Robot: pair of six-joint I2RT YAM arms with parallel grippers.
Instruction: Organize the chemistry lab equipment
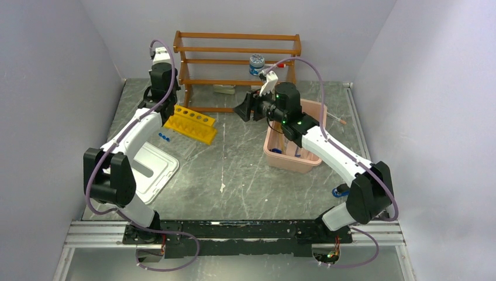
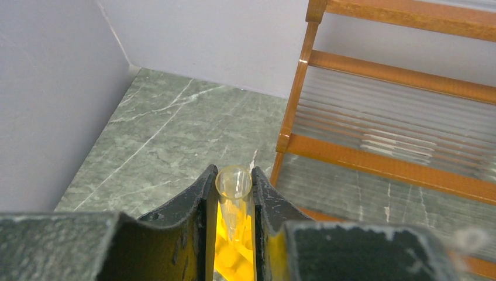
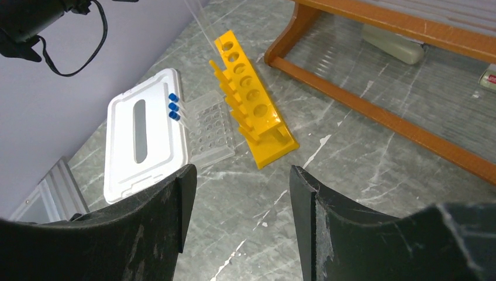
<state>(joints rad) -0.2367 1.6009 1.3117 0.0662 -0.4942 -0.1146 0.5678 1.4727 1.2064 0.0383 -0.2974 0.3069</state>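
Two robot arms reach over a green marbled table [image 1: 234,175], seen from above. A yellow test-tube rack [image 1: 190,124] lies left of centre, in front of a wooden shelf unit [image 1: 237,51] that carries a white-lidded jar [image 1: 256,63]. Near the rack are small blue-capped tubes [image 1: 164,138] and a white tray [image 1: 153,167]. On the right, a pink basin [image 1: 292,164] holds a few small items with blue parts, too small to name, and the right arm passes over it. The right gripper [image 1: 244,109] hovers between basin and rack. From the left wrist, the left gripper [image 2: 233,172] is pinching a clear tube [image 2: 234,186], one end showing at the fingertips, with the yellow of the rack directly below. From the right wrist, the jaws are spread wide with nothing between them. Below lie the rack, with its row of round holes, and just beside it a clear tube holder [image 3: 207,126]. Three blue-capped tubes rest along the holder's edge, next to the white tray.
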